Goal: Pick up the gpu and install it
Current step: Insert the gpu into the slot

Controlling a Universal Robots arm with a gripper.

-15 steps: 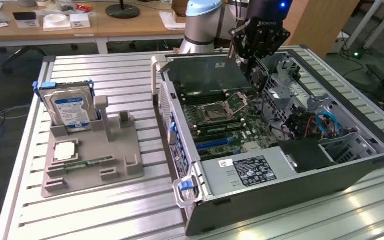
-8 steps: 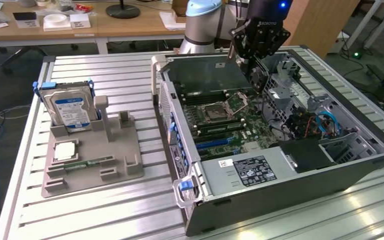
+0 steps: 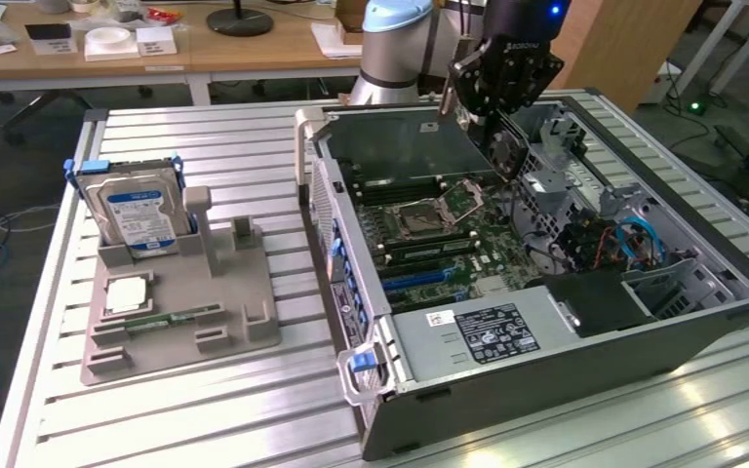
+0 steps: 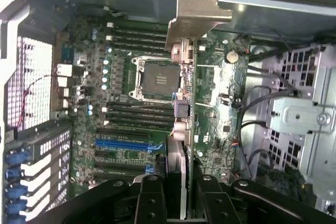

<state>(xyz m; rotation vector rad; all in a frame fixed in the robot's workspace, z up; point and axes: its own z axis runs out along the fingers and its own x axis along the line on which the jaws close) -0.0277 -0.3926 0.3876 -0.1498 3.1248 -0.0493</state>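
Slatted metal tabletop (image 3: 218,409). Bears a grey parts holder (image 3: 206,327) at the exterior view's left and, near it on the right, an open computer case (image 3: 583,380).

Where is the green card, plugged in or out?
Out: the hand grips the gpu in the air above the motherboard, in no slot.

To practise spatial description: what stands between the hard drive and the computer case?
In the exterior view, two grey upright posts, then bare table slats.
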